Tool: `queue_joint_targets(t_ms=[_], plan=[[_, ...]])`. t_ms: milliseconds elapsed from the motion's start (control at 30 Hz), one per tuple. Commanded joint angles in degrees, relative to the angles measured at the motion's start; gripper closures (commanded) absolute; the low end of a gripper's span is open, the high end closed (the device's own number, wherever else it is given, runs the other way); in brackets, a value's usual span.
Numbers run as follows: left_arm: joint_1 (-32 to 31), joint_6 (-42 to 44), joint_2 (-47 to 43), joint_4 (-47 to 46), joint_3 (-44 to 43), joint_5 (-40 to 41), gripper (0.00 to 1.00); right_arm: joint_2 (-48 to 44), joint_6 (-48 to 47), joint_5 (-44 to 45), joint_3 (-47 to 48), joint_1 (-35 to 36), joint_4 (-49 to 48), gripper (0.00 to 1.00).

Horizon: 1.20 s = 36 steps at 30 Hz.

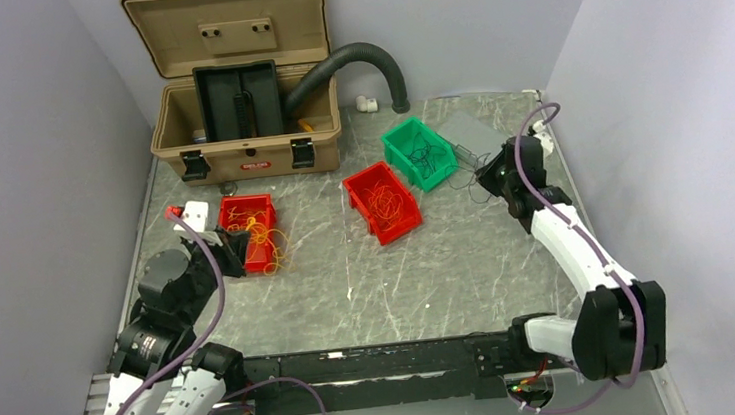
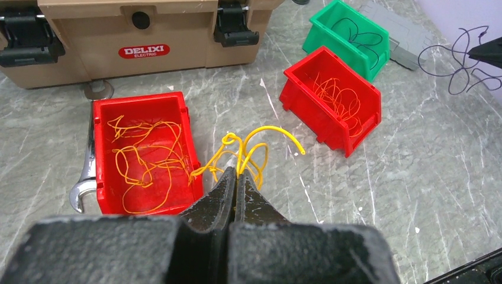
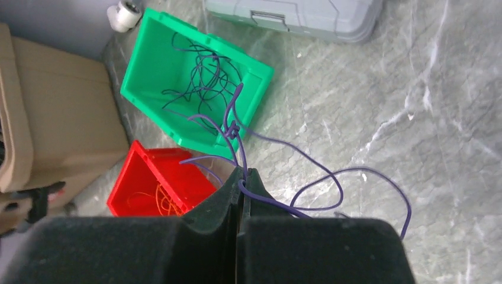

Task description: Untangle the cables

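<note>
My left gripper (image 2: 238,173) is shut on a small tangle of yellow cables (image 2: 256,134), which hangs just right of the left red bin (image 2: 140,100). One strand trails over that bin's edge to the orange cables (image 2: 145,165) lying inside. My right gripper (image 3: 243,173) is shut on dark purple cables (image 3: 322,171). They run up through a knot into the green bin (image 3: 148,59) and loop out over the table to the right. More orange cables (image 2: 337,100) fill the middle red bin (image 2: 302,100). From above, the left gripper (image 1: 237,249) and right gripper (image 1: 486,177) stand far apart.
An open tan toolbox (image 1: 249,158) stands at the back left, with a black corrugated hose (image 1: 356,60) arching out of it. A flat grey box (image 3: 296,15) lies to the right of the green bin. A steel wrench (image 2: 87,171) lies against the left red bin.
</note>
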<state>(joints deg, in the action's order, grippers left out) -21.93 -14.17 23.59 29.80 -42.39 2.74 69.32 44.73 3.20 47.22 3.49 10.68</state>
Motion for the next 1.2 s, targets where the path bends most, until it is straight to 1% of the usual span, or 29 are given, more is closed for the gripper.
queue_joint_targets(t_ms=[0,67,167,367,467,600,767,933,1000,1100,1167], plan=[[0.08,1.41,0.89,-2.47,-0.92,-0.53,1.0,-2.85,-11.97,9.12,3.79,5.76,1.5,1.0],[0.1,1.78,1.55,-2.07,-1.9,-0.89,1.0,-2.37,-14.21,12.09,5.76,7.99,2.55,1.0],[0.13,3.0,2.76,-1.27,-3.41,-1.22,1.0,-0.52,-17.0,14.08,8.71,10.27,2.44,1.0],[0.1,4.65,3.4,-1.99,-4.42,-1.53,1.0,6.45,-20.77,13.02,17.11,11.53,2.38,1.0],[0.05,4.9,3.47,-2.79,-3.74,-2.06,1.0,11.77,-22.23,13.98,22.34,11.93,2.65,1.0],[0.09,5.07,3.27,-3.08,-3.25,-2.22,1.0,19.72,-24.98,17.5,28.44,13.3,2.5,1.0],[0.06,5.42,2.57,-3.57,-2.47,-2.22,1.0,31.17,-26.73,19.54,36.06,15.26,2.6,1.0],[0.05,5.38,2.64,-3.38,-2.28,-2.22,1.0,44.14,-24.73,16.16,44.55,17.5,2.9,1.0],[0.05,5.25,2.67,-3.4,-2.17,-2.22,1.0,49.7,-22.5,13.98,49.23,17.77,4.19,1.0],[0.09,5.2,2.47,-3.29,-2.12,-2.26,1.0,56.88,-17.8,7.2,55.02,16.13,5.98,1.0],[0.06,5.07,2.14,-3.28,-1.96,-2.23,1.0,59.86,-14.89,2.9,56.27,14.72,5.42,1.0]])
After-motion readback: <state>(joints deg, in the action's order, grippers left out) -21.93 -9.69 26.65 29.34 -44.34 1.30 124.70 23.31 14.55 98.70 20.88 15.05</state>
